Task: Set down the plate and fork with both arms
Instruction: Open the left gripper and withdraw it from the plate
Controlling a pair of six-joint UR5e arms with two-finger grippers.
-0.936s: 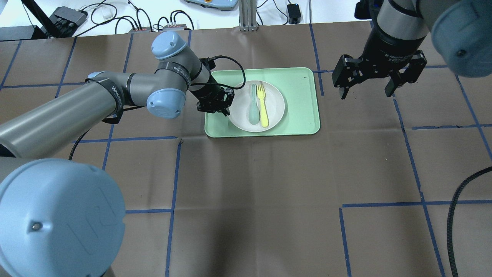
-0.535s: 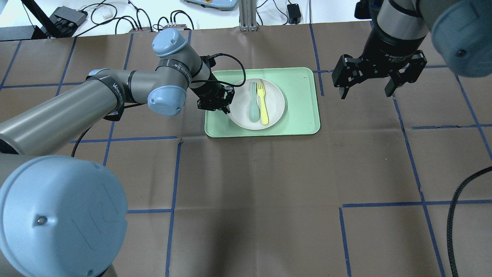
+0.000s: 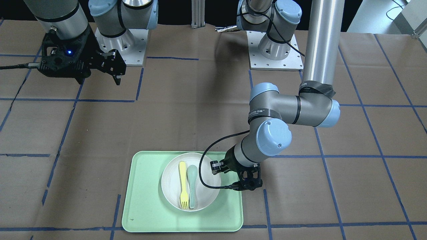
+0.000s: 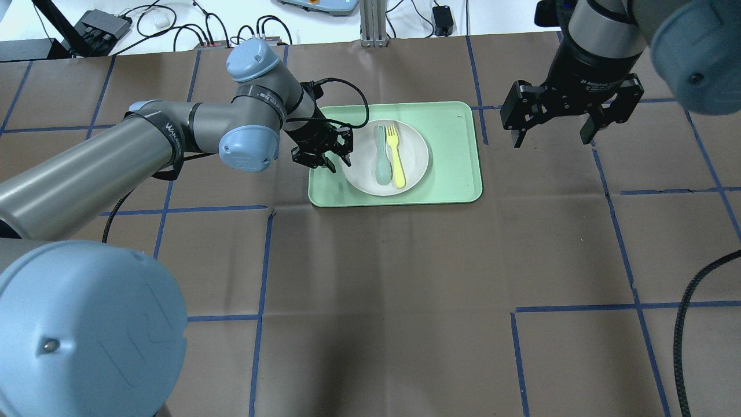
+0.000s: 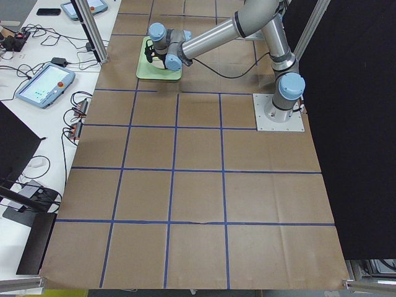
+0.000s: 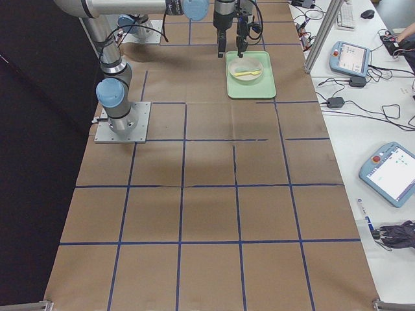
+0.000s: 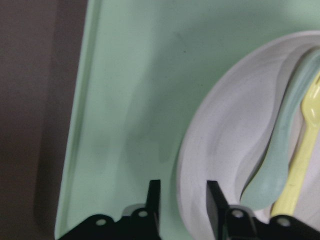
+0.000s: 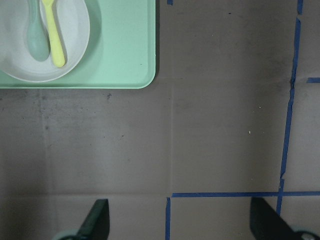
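Observation:
The round white plate (image 4: pixel 414 165) lies on the mint-green tray (image 4: pixel 457 156). The pale-yellow fork (image 4: pixel 395 156) lies on the plate beside a grey-green spoon (image 4: pixel 381 159). My left gripper (image 4: pixel 341 159) is low at the plate's left rim. In the left wrist view its fingers (image 7: pixel 154 200) straddle the rim of the plate (image 7: pixel 225 150), one inside and one outside. The jaws stand narrow, with a small gap showing at the outer finger. My right gripper (image 4: pixel 553 124) hangs wide open and empty above the table, right of the tray. Its wrist view shows the fork (image 8: pixel 55 40) and the plate (image 8: pixel 75 30).
The table is covered in brown paper with a blue tape grid. Cables and control boxes (image 4: pixel 104 26) lie beyond the far edge. A black cable (image 4: pixel 694 301) runs along the right front. The arm bases (image 3: pixel 277 56) stand at the robot's side.
My left gripper has turned and shifted slightly at the plate's rim. The plate slid a little toward the far side early on. The right gripper has barely moved.

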